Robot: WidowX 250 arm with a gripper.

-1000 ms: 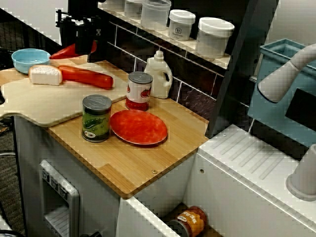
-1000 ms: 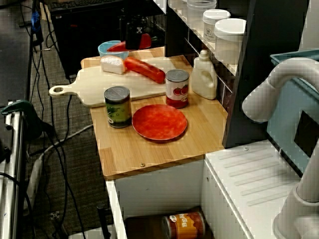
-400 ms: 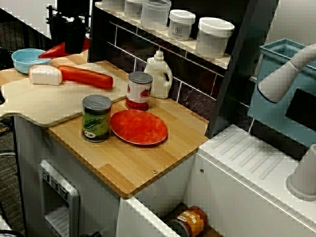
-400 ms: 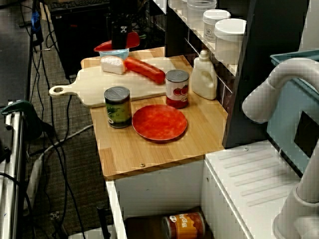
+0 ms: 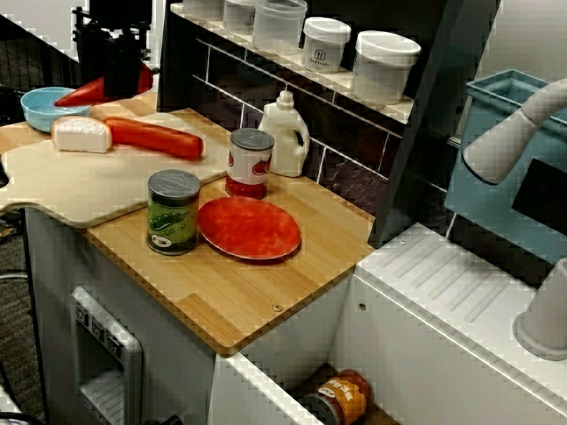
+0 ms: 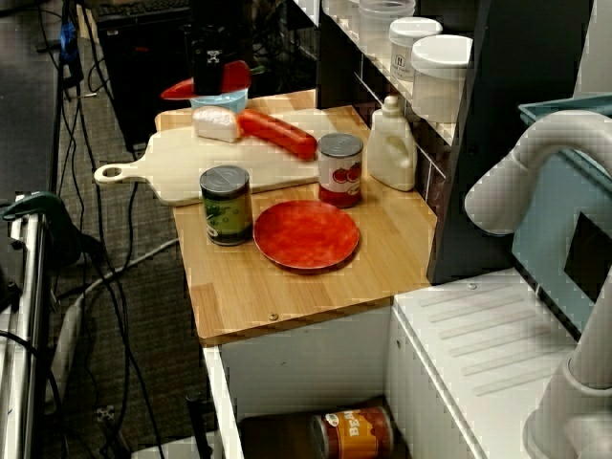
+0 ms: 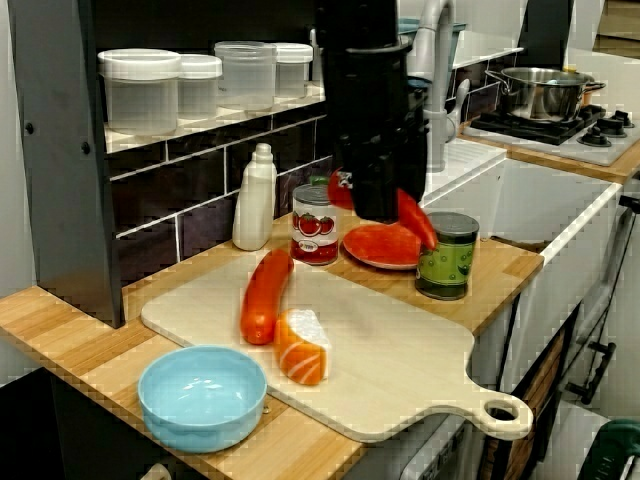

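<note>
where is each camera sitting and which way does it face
Sink-side view: high beside the sink, looking down along the counter to the cutting board; white faucet at right, gripper far off, shut on a red pepper.
Front view: higher, off the counter's front edge, looking down across counter and floor; same faucet and gripper.
Board-end view: low at the opposite end, facing the stove; gripper close up.
All three share the green can and red plate.

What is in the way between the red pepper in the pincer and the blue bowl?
Nothing visible. The pincer holds the red pepper in the air by the blue bowl, with only open space between. The sausage lies aside.
</note>
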